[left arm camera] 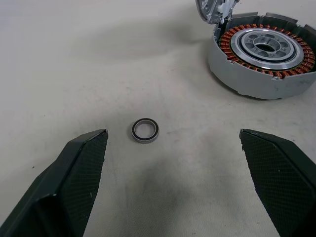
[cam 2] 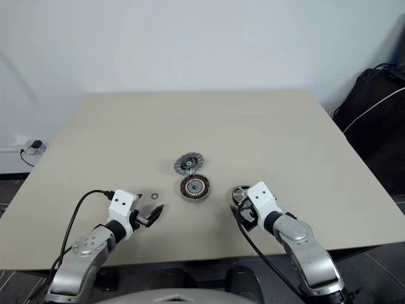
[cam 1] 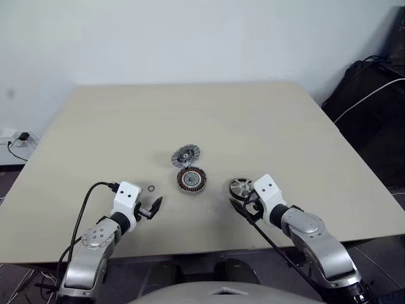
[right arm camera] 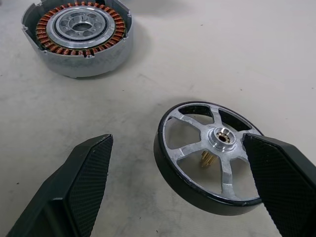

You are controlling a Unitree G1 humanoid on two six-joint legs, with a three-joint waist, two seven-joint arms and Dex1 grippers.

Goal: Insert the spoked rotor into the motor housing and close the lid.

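You're at the pickup: your right gripper (right arm camera: 177,187) stands released around the rotor (right arm camera: 210,157). Clench, then carry it toward ten o'clock onto the housing (cam 1: 192,179). Left gripper (cam 1: 154,208) is released too.

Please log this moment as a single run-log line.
left gripper: open, by washer ring | right gripper: open, at spoked rotor, not gripped | motor housing: empty | lid: off, behind it

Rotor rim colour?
Black rim, silver spokes on the rotor; clearest in the right wrist view.
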